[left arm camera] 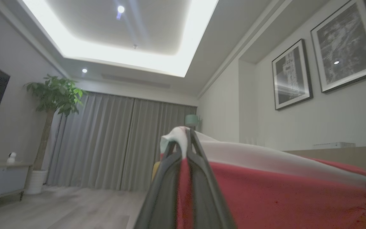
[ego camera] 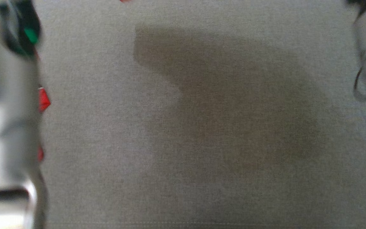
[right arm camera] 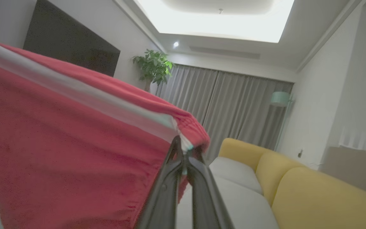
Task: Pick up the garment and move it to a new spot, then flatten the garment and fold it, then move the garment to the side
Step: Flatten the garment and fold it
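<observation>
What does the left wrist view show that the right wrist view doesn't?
Left wrist view: two framed pictures on the wall, and the left pincer shut on the white band of the red garment. Right wrist view: grey sofa cushions, and the right pincer shut on the garment's edge. Both: the garment, a potted plant, grey curtains.
</observation>
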Tool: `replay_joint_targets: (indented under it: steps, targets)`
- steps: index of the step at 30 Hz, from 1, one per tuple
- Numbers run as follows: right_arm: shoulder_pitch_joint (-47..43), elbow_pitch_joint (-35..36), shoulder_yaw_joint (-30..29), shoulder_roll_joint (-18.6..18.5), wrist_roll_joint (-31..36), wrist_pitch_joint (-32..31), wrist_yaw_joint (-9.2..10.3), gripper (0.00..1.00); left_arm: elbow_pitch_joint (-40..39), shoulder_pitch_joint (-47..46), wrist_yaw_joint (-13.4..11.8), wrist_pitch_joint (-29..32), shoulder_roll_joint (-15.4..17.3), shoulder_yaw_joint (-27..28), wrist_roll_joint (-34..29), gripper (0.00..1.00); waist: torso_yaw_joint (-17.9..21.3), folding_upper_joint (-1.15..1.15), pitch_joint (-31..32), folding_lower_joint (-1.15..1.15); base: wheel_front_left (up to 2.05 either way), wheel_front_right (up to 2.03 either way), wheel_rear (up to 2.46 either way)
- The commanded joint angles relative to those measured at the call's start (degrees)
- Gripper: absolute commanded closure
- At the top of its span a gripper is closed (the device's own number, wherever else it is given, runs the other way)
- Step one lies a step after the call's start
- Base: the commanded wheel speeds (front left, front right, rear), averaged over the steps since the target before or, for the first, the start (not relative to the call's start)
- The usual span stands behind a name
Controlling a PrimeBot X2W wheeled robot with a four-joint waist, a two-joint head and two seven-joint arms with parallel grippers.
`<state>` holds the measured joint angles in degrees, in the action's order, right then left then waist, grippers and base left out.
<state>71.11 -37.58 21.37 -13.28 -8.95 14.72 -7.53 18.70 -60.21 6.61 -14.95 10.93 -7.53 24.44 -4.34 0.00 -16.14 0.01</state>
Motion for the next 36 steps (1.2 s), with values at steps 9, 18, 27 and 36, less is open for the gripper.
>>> replay_joint_targets:
  steps: [9, 18, 27, 36]
  targets:
    - [-28.28, 1.71, 5.58, -1.05, -5.34, 0.27, 0.04, 1.0, 0.17, 29.86, 0.85, -0.04, -5.3, 2.9, 0.74, 1.0, 0.43, 0.0, 3.25, -0.01, 0.0, 0.0, 0.0]
    - [-47.25, 5.37, 7.86, 0.44, -11.14, 0.28, 0.04, 1.0, 0.18, 48.39, 0.87, -0.05, -7.79, 2.95, 2.81, 1.0, 1.82, 0.0, 9.46, -0.01, 0.0, 0.0, 0.0]
    - [-59.96, 6.88, 9.92, 1.17, -14.3, 0.28, 0.04, 1.0, -0.07, 61.38, 0.87, -0.05, -8.03, 2.74, 3.85, 1.0, 2.42, 0.0, 16.64, -0.01, 0.0, 0.0, 0.0]
    - [-66.37, 8.73, 9.34, -0.3, -16.42, 0.28, 0.04, 1.0, -1.13, 68.08, 0.87, -0.05, -8.04, 3.13, 4.88, 1.0, 2.84, 0.0, 18.62, -0.01, 0.0, 0.0, 0.0]
